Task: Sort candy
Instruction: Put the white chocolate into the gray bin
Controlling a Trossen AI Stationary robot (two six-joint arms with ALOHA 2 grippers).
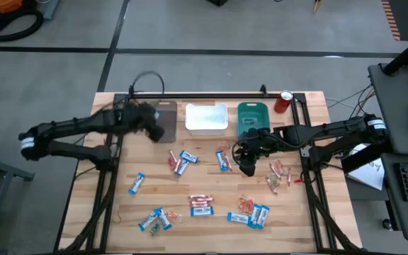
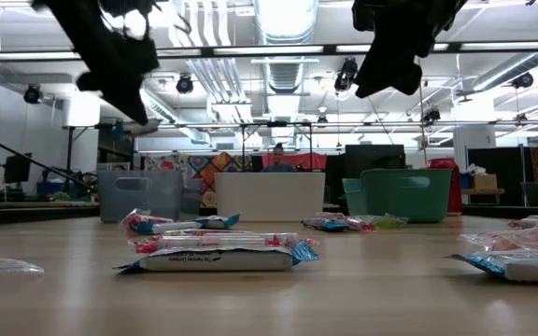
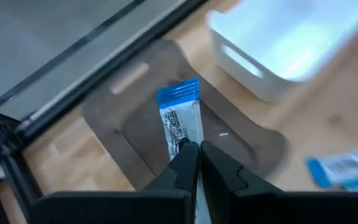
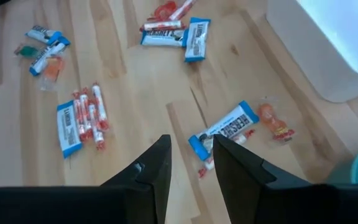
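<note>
One bar: blue-and-white bar [image 3: 180,118] pinched by left claw [image 3: 193,149], hung above grey bin [image 3: 135,124], upper left.
Right claw [image 4: 190,146]: parted, empty, over another bar [image 4: 224,129].

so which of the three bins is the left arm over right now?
The grey bin, leftmost in the row, beside the white bin. The left end effector hangs above it, shut on a blue-and-white bar. The teal bin is on the far side.

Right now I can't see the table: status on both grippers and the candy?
Left gripper shut on blue-and-white bar above grey bin. Right gripper open, above a blue bar. Path clear.
</note>
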